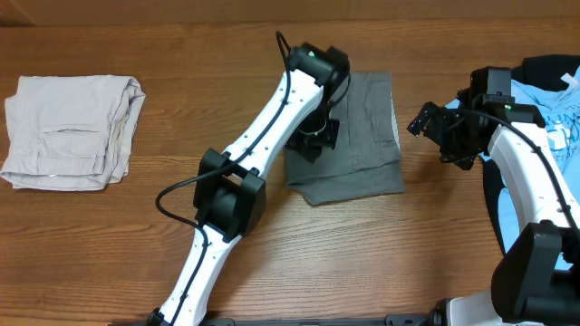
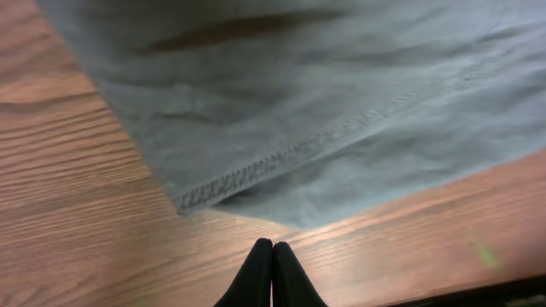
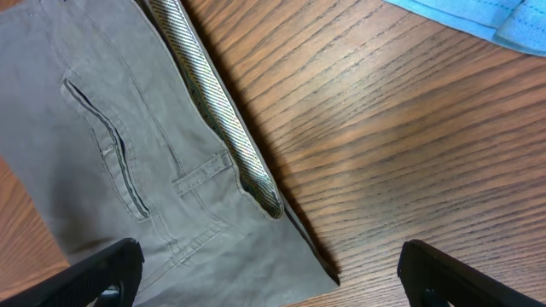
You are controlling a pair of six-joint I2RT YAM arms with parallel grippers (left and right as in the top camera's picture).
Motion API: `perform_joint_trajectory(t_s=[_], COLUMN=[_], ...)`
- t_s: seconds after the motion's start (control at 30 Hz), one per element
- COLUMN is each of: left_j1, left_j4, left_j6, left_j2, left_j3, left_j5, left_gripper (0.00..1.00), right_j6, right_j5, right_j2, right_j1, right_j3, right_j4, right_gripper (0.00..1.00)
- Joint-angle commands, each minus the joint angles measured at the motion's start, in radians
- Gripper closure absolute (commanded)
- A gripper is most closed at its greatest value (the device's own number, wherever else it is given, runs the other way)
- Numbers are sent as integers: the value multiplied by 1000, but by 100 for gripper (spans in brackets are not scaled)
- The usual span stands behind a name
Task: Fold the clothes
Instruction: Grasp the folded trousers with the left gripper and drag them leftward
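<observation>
The left fingers are pressed together with nothing between them. Their tips sit over bare wood, just off a stitched hem of the grey shorts. The right fingers are spread wide and empty. They hang just off the waistband side of the shorts, where the striped lining shows along the edge and the slit pocket lies to its left.

From overhead the shorts lie near the middle of the worktop as a rough rectangle. The bottom edge is skewed and one corner pokes out towards the near side. The left arm reaches across their left half, so part of the cloth is hidden.

The fold looks close to done, and the risk now is undoing it. If the closed left tips slide sideways while low, they could drag the hem and rumple the layers. If the right fingers close on the waistband edge alone, they could lift only the top layer and flip it open. The blue shirt lies beside the right arm and could snag on a wide swing. The beige shorts sit well apart at the far left, out of harm's way.
</observation>
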Motion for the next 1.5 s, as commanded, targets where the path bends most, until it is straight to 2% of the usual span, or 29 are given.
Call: perform_joint_trajectory(t_s=[0.0,0.33,0.63,0.9,0.97,1.03,1.07,1.1,1.17,1.23,1.3,1.47], left_j1=[-15,-13,30,176,229,306,329,355,399,435,460,469], left_j4=[43,208,248,331,371,439,463,490,530,544,523,334], left_j6=[15,10,-87,-100,-101,-101,-100,-90,-45,13,31,31], left_j2=[9,9,9,9,9,9,9,9,9,8,3,-55], left_j3=[-89,-270,-352,-357,-357,-357,-357,-355,-340,-302,-244,1], left_j5=[-16,-28,-315,-462,-461,-433,-412,-376,-286,-177,-112,-116], left_gripper=[96,96,96,95,88,70,65,55,23,3,0,1], right_j6=[-2,-2,-2,-2,-2,-2,-2,-2,-2,-2,-2,-2], right_j5=[11,11,11,11,11,11,11,11,11,11,11,11], right_j2=[-5,-5,-5,-5,-5,-5,-5,-5,-5,-5,-5,-5], right_j1=[1,1,1,1,1,1,1,1,1,1,1,1], right_j3=[7,7,7,7,7,7,7,7,7,7,7,7], right_j4=[6,5,6,5,6,5,5,6,5,6,6,5], right_gripper=[0,0,0,0,0,0,0,0,0,0,0,0])
